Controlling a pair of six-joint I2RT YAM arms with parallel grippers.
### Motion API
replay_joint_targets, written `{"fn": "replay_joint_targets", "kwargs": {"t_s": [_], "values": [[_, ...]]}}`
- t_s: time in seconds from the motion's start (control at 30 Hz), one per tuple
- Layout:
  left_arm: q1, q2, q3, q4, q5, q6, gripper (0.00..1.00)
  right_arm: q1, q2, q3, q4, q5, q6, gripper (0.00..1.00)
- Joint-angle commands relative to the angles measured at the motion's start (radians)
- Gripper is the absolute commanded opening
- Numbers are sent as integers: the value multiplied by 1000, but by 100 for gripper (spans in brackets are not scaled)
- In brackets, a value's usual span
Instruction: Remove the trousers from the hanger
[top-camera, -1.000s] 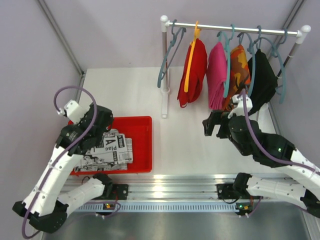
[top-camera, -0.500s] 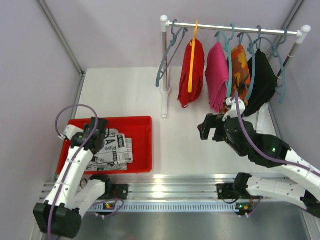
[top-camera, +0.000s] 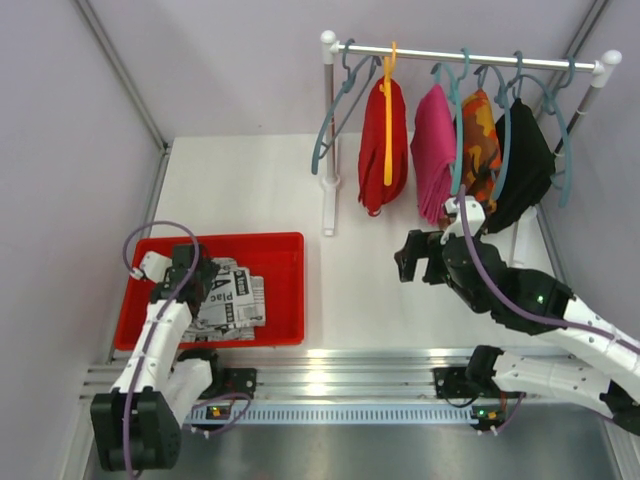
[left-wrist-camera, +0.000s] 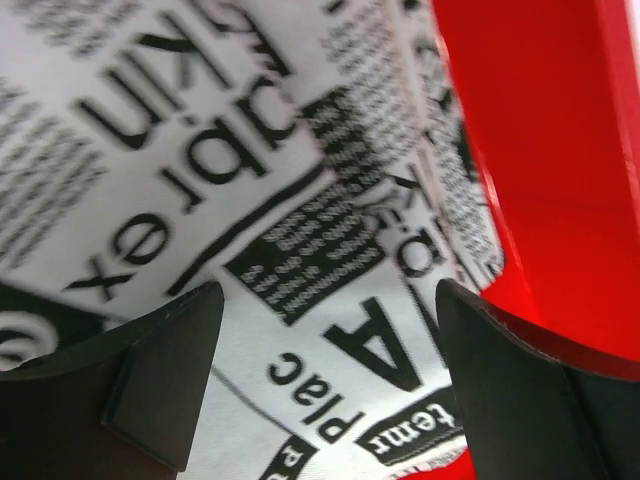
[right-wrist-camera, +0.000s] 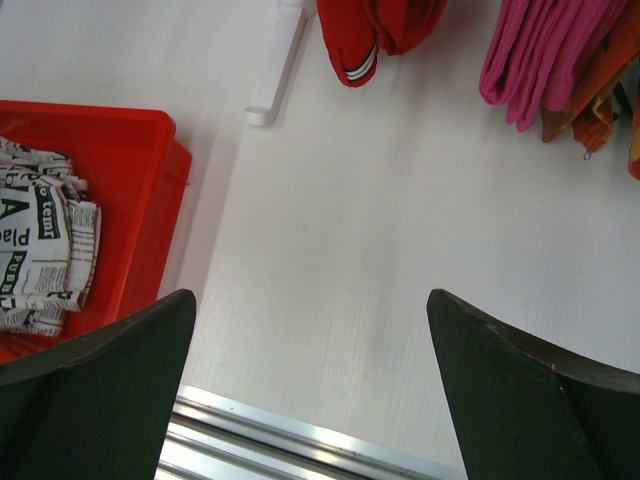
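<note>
While left hand (left-wrist-camera: 330, 292) hovers spread, black-and-white trousers (top-camera: 232, 297) lying in red bin (top-camera: 284, 282).

Left gripper (left-wrist-camera: 330, 335) and right gripper (right-wrist-camera: 310, 345) gape wide.

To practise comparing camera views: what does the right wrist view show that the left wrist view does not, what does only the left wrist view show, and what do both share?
Only the right wrist view: the lower ends of the red trousers, the magenta pink trousers and the orange camouflage trousers, the white rack foot, the white table and the open right gripper. Only the left wrist view: the open left gripper close above large printed letters. Both: the black-and-white newsprint trousers lying in the red tray.
</note>
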Motion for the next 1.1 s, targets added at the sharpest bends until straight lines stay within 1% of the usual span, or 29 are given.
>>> {"fn": "replay_joint_targets", "kwargs": {"t_s": [0.0, 0.13, 0.17, 0.23, 0.3, 0.4, 0.5, 0.6, 0.63, 0.7, 0.73, 0.77, 0.8, 0.83, 0.87, 0.9, 0.93, 0.97, 1.07], "values": [[20, 1, -35, 243, 128, 106, 92, -15, 8, 33, 11, 28, -17, 100], [46, 71, -52, 382, 295, 172, 92, -17, 22, 36, 3, 31, -3, 100], [50, 85, -52, 424, 317, 183, 92, -15, 25, 36, 2, 33, 2, 100], [78, 128, -46, 459, 360, 214, 91, -17, 31, 40, 2, 34, 6, 100], [102, 155, -42, 507, 442, 243, 89, -17, 37, 43, -4, 41, 14, 100], [157, 208, -34, 534, 521, 275, 88, -17, 43, 46, -5, 54, 23, 100], [187, 240, -15, 532, 567, 306, 85, -17, 48, 52, -8, 62, 29, 100], [190, 231, 32, 400, 582, 316, 83, -17, 51, 61, -11, 76, 31, 100], [188, 203, 67, 307, 567, 315, 83, -15, 54, 66, -11, 79, 31, 100], [190, 157, 95, 210, 512, 298, 83, -17, 60, 70, -11, 90, 26, 100], [190, 96, 122, 171, 456, 288, 84, -17, 63, 75, -6, 94, 23, 100], [188, 67, 138, 75, 416, 272, 85, -17, 70, 75, -5, 96, 16, 100], [190, 36, 155, 27, 356, 225, 84, -17, 73, 78, -1, 96, 14, 100], [188, -22, 187, -25, 242, 191, 83, -15, 77, 81, 2, 94, 9, 100], [190, -47, 202, -101, 192, 166, 83, -17, 85, 81, 3, 93, 5, 100], [190, -65, 219, -152, 147, 122, 83, -17, 88, 84, 6, 91, 0, 100], [188, -82, 254, -194, 54, 93, 82, -18, 89, 86, 12, 88, -3, 100], [188, -79, 270, -278, 17, 65, 81, -18, 93, 86, 17, 85, -12, 100], [188, -36, 278, -381, -100, -71, 81, -20, 97, 87, 31, 68, -32, 100]]}}
